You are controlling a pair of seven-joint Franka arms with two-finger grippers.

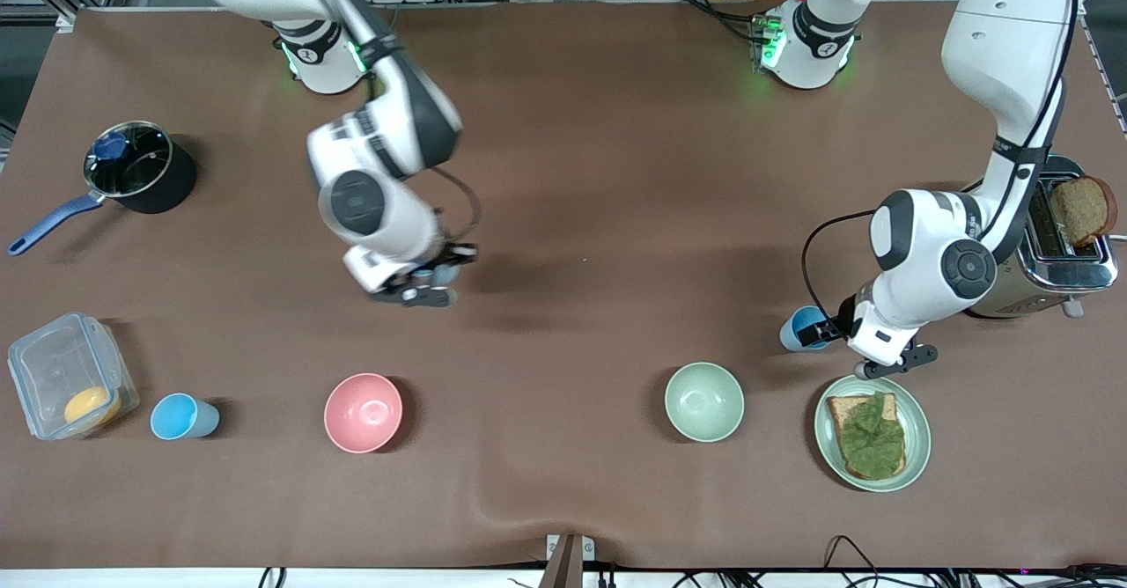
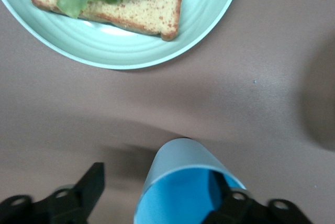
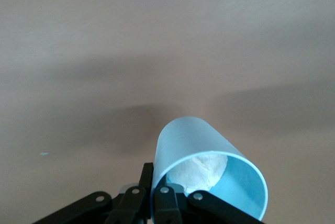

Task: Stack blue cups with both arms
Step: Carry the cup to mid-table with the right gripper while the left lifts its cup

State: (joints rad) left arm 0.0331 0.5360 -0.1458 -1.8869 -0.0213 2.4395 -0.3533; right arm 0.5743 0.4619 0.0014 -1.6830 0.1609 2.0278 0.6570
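Note:
My right gripper (image 1: 423, 284) is shut on the wall of a pale blue cup (image 1: 443, 275) and holds it above the middle of the table; its whitish inside bottom shows in the right wrist view (image 3: 209, 169), with the gripper (image 3: 156, 182) pinching the rim. My left gripper (image 1: 828, 331) is low at a brighter blue cup (image 1: 799, 328) that stands beside the green plate. In the left wrist view the gripper (image 2: 157, 179) is open, with one finger inside this cup (image 2: 180, 171) and the other well clear outside it.
Another blue cup (image 1: 182, 417) stands beside a clear container (image 1: 66, 377). A pink bowl (image 1: 363, 412) and a pale green bowl (image 1: 703, 401) are near the front. The green plate (image 1: 916, 456) holds toast with lettuce. A toaster (image 1: 1057, 253) and a pot (image 1: 141, 179) stand at the table's ends.

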